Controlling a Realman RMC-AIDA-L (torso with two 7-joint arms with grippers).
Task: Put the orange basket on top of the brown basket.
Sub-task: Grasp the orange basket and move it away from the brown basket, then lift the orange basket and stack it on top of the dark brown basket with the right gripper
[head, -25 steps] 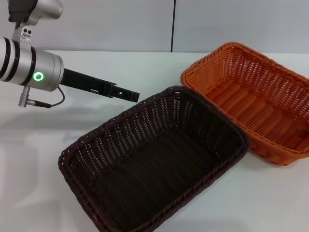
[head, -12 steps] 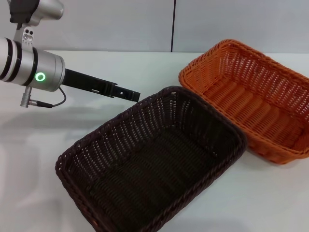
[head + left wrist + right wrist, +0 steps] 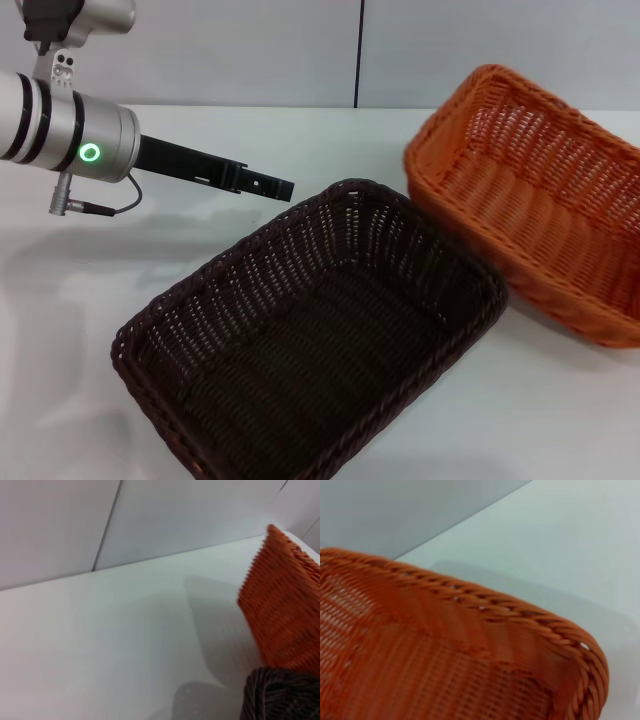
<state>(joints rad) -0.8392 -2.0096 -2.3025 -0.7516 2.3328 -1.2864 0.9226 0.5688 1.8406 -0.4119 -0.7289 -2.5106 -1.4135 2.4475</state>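
Note:
The orange basket (image 3: 530, 190) is at the right of the head view, tilted, with its left end raised off the white table beside the brown basket (image 3: 320, 330). The brown basket sits flat on the table in the middle front, open side up and empty. The two rims are close, and I cannot tell whether they touch. The right wrist view shows the orange basket's braided rim and inside (image 3: 445, 645) very close; the right gripper itself shows in no view. My left gripper (image 3: 275, 187) hovers above the table, just behind the brown basket's far left corner, holding nothing. The left wrist view shows the orange basket's end (image 3: 285, 595) and the brown rim (image 3: 280, 695).
The white table (image 3: 250, 130) runs back to a grey wall with a dark vertical seam (image 3: 358, 55). Bare table lies left of the brown basket under my left arm (image 3: 70, 140).
The orange basket has tipped up and shifted to the right, away from the brown basket. The brown basket has slid slightly left. My left arm has barely moved.

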